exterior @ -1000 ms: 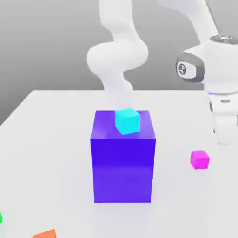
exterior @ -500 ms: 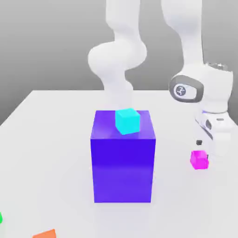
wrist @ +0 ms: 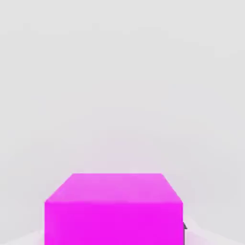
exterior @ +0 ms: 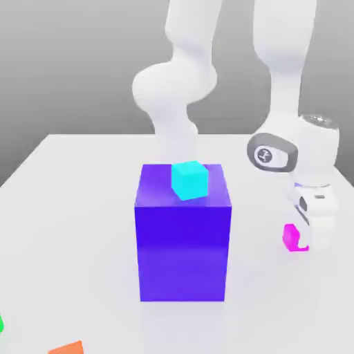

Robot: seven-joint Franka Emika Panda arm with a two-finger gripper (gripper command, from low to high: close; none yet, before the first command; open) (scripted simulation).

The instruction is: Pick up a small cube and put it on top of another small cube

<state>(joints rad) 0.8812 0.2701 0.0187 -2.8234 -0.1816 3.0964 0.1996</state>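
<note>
The small cube (exterior: 290,236), plain magenta-pink, rests on the white table at the exterior view's right. My gripper (exterior: 307,242) has come straight down over it, and its white fingers (exterior: 320,231) hide the cube's right part. The jaws are shut on the cube, which still sits on the table. In the hand view the same cube (wrist: 114,210) looms very close, with a dark finger pad (wrist: 184,227) against its side.
A big blue-violet block (exterior: 183,242) stands mid-table with a small cyan cube (exterior: 189,179) on its top. An orange piece (exterior: 67,348) and a green speck (exterior: 1,323) lie at the front left edge. The white table (exterior: 76,207) stretches around them.
My hand came down from above and to the right onto the magenta cube. The jaws went from open to shut around it. The cube has not moved.
</note>
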